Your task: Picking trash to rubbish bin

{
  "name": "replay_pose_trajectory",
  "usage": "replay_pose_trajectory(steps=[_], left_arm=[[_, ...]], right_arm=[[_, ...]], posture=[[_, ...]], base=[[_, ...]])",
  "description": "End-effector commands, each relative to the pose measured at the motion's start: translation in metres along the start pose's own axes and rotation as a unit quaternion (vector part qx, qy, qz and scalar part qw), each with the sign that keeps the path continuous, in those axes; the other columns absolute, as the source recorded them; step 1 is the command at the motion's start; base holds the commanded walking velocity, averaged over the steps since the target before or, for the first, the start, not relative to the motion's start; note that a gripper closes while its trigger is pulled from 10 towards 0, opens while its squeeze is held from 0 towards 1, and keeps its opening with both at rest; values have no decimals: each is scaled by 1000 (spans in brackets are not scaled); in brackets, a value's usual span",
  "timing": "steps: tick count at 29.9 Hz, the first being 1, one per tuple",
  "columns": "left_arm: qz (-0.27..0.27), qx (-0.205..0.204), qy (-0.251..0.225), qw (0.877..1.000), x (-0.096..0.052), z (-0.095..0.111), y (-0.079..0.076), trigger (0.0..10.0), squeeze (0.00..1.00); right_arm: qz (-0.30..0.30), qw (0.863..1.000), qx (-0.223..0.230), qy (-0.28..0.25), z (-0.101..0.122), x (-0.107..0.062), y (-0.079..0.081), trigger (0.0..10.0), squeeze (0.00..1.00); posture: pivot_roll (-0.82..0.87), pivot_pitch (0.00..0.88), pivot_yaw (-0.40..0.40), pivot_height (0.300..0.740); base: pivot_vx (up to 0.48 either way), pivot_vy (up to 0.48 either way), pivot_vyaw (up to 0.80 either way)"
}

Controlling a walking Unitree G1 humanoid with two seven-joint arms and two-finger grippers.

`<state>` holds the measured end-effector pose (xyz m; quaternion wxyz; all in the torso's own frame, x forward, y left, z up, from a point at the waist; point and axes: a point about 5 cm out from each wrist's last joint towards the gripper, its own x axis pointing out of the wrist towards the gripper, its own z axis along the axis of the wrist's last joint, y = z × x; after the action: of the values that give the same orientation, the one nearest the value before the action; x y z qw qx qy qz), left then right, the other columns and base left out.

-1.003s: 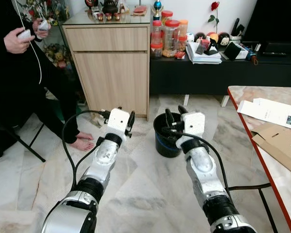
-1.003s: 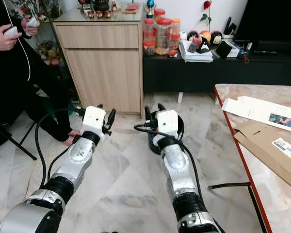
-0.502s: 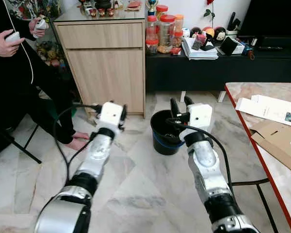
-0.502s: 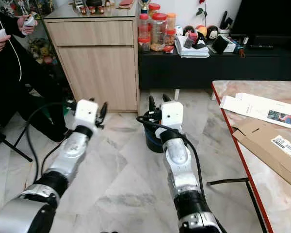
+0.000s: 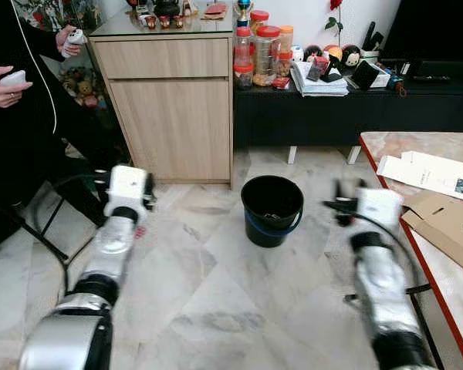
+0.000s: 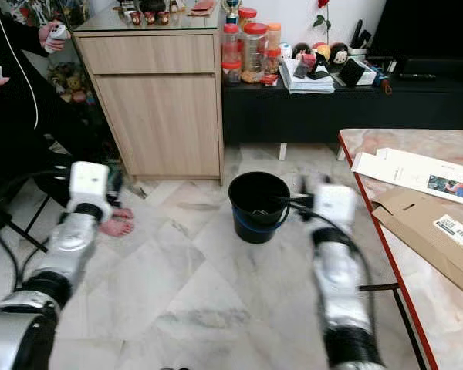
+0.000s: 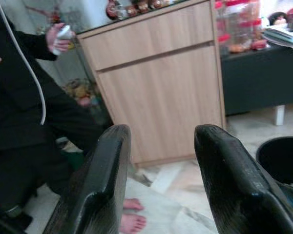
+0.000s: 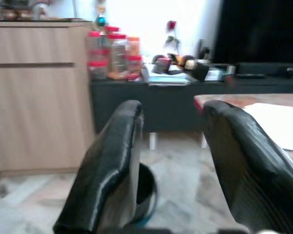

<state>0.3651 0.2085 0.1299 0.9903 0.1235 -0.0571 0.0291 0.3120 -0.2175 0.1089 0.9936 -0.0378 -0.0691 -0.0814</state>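
Observation:
A black rubbish bin (image 5: pixel 272 210) with a blue band stands on the marble floor ahead of me, and a few small bits lie inside it. My left arm (image 5: pixel 112 239) reaches out well to the left of the bin. My right arm (image 5: pixel 374 262), blurred by motion, is to the bin's right, near the table. In the left wrist view my left gripper (image 7: pixel 163 134) is open with nothing between its fingers, and the bin (image 7: pixel 283 161) sits off to one side. My right gripper (image 8: pixel 172 109) is also open and empty, with the bin (image 8: pixel 147 187) beyond it.
A wooden cabinet (image 5: pixel 170 108) and a low black bench (image 5: pixel 316 116) with jars and clutter stand behind the bin. A marble table (image 5: pixel 386 158) with a red edge, papers and cardboard is at the right. A person (image 5: pixel 19 116) holding controllers sits at the left, bare foot (image 6: pixel 117 227) on the floor.
Both arms have swung apart, the left one to the left and the right one to the right. The bin, which the right gripper partly covered before, now stands in full view.

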Motion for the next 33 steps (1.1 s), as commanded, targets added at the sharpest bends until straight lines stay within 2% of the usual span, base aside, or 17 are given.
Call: replay_pose_trajectory(steps=[1,8,9,15,19,24,33], left_arm=[[-6,-7,3,1000,1,0,-7,10000,0],[-20,-11,8,1000,0,-2,-9,10000,0],[-34,-13,7,999,-1,-3,-14,10000,0],[-50,-35,20,998,-8,-12,-22,10000,0],[-54,-28,38,997,-17,-24,-18,10000,0],[-50,-28,40,998,-16,-24,-14,10000,0],[-47,-34,35,998,-11,-18,-18,10000,0]], right_arm=[[-9,1000,12,-5,3,2,2,10000,0],[-54,998,14,0,0,0,-14,10000,0],[-58,998,16,0,0,-1,-14,10000,0],[-52,998,21,7,-6,-4,-7,10000,0],[-58,998,22,21,-13,-9,-7,10000,0],[-60,998,25,21,-14,-9,-8,10000,0],[-55,998,24,22,-11,-5,-8,10000,0]], posture=[[127,0,42,740],[126,0,52,740],[127,0,55,740],[132,0,59,740],[138,0,60,740],[138,0,59,740],[126,0,61,740]], base=[[0,0,0],[0,0,0],[0,0,0],[0,0,0],[0,0,0],[0,0,0],[0,0,0]])
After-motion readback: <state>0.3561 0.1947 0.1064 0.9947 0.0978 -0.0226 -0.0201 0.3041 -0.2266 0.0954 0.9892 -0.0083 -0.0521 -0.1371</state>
